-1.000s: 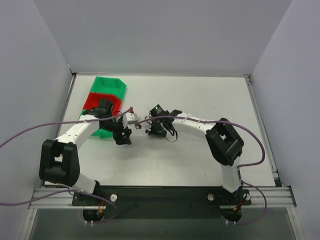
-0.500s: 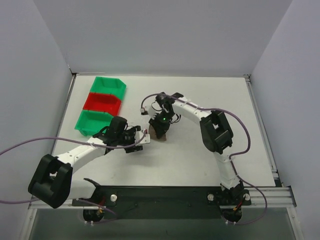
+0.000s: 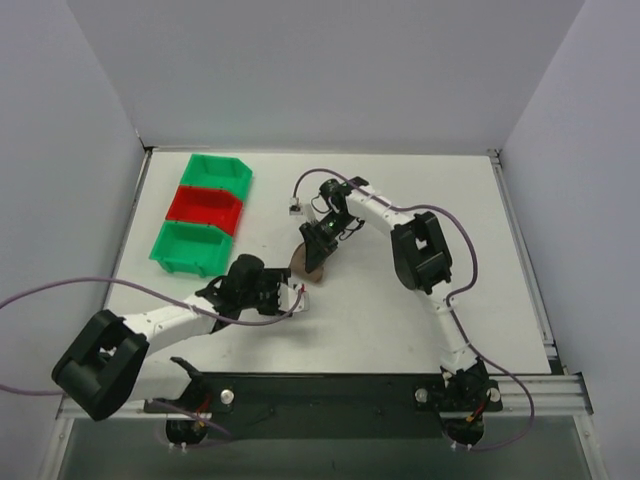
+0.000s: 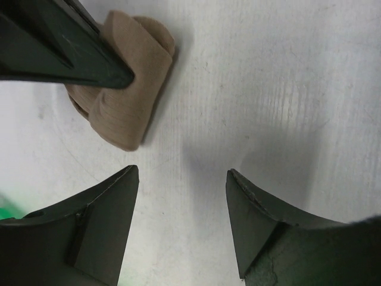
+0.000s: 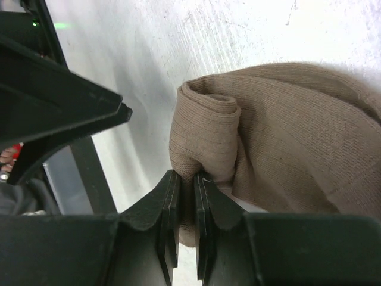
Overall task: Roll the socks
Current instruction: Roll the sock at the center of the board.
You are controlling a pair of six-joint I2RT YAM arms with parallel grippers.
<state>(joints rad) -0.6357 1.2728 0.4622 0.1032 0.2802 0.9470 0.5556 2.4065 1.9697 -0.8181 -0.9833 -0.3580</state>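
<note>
The tan sock lies partly rolled on the white table, its rolled end facing my right gripper, which is shut on a fold of that roll. From above, the sock sits mid-table under the right gripper. My left gripper is open over bare table, just near of the sock, touching nothing. In the top view the left gripper is a little to the near left of the sock.
Three small bins stand in a row at the far left: green, red, green. A loose cable loops off the right arm behind the sock. Grey walls enclose the table.
The left arm has swung away from the bins toward the near middle, its gripper now just in front of the sock. The right gripper has stayed about where it was, holding the sock roll.
</note>
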